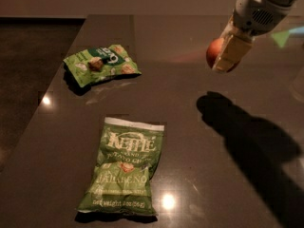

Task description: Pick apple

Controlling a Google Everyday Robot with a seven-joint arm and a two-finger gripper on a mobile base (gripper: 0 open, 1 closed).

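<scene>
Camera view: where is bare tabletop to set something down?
The widest bare tabletop runs right of the Kettle bag, below the end effector holding the apple aloft at upper right. A narrower strip separates the Kettle bag from the smaller green bag. The bags' side is crowded.

Hand (222,61) at top rt: tan flat finger (232,50), white rounded wrist housing w/ small vent grille.
</scene>
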